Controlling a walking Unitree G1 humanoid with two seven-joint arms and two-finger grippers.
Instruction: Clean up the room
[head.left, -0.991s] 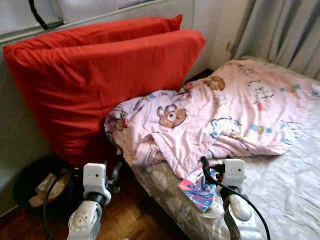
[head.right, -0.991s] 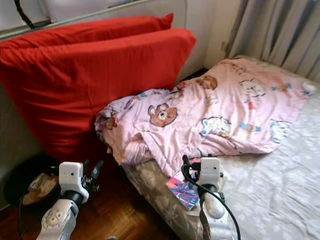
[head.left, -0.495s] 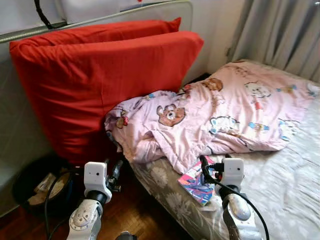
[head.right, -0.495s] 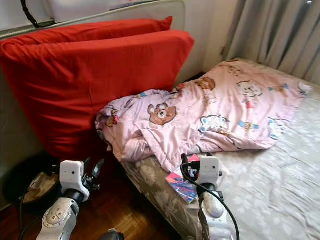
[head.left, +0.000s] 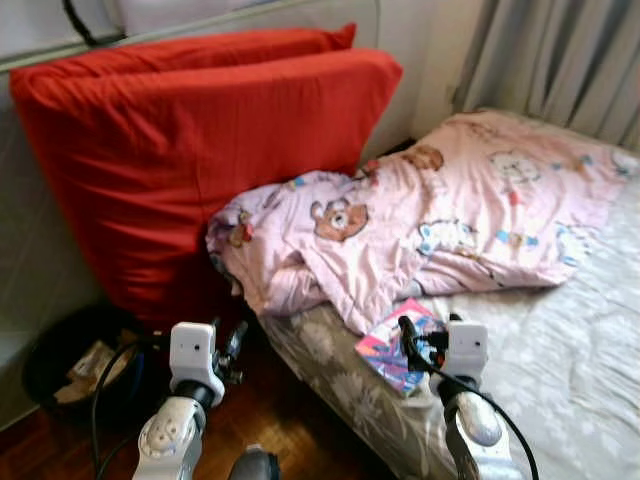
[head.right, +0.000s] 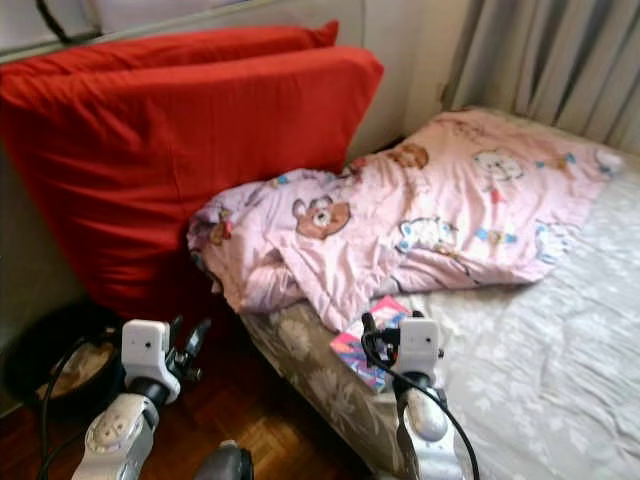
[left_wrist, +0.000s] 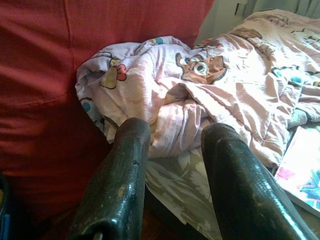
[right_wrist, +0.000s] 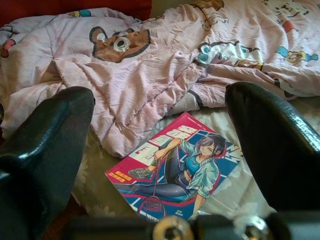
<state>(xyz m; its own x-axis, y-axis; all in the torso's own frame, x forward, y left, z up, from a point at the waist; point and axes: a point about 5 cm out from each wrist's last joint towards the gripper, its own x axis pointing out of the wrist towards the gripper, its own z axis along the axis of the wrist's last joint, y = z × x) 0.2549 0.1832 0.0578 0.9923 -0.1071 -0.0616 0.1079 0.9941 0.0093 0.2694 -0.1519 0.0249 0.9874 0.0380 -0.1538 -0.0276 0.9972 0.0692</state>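
Observation:
A colourful comic book (head.left: 393, 346) lies on the grey flowered mattress (head.left: 545, 365) near its corner, just beside the edge of a crumpled pink cartoon-print blanket (head.left: 430, 220). My right gripper (right_wrist: 160, 95) hovers just in front of the comic book (right_wrist: 175, 170), open, with nothing between its fingers. My left gripper (left_wrist: 175, 132) is open too, held over the wooden floor (head.left: 280, 415) beside the bed and pointing at the blanket's bunched end (left_wrist: 165, 95). Two big red pillows (head.left: 210, 150) lean upright against the wall, left of the bed.
A black basket (head.left: 70, 365) with paper scraps sits on the floor at the far left, below the pillows. Grey curtains (head.left: 560, 50) hang behind the bed's far side. A dark rounded object (head.left: 255, 465) shows at the bottom edge of the view.
The head camera has shifted a little and the picture is now slightly blurred. Both arms hold the same pose, and the comic book and blanket lie as before.

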